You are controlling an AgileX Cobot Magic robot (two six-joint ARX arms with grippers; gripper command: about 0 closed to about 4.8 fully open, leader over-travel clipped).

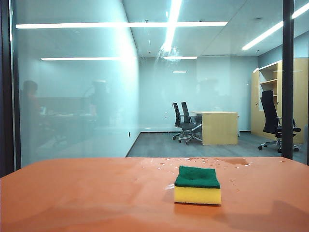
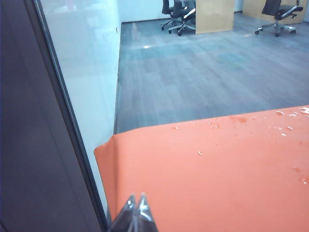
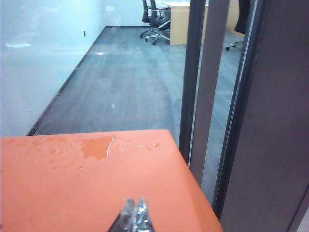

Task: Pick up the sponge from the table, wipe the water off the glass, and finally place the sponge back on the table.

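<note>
1. One sponge (image 1: 197, 185) lies on the table (image 1: 87, 198), green side up, near the glass (image 1: 77, 87).
2. Only wrist views show the left gripper (image 2: 135, 202) and right gripper (image 3: 134, 205), both closed, empty.

Both claw bodies (image 2: 135, 215) (image 3: 134, 217) beyond the frame edge

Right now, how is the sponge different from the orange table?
The sponge is a small block, yellow with a green top; the table is wide, flat and all orange. The sponge looks clean, while the table has water drops near the glass. Neither the left gripper nor the right gripper touches either.
</note>
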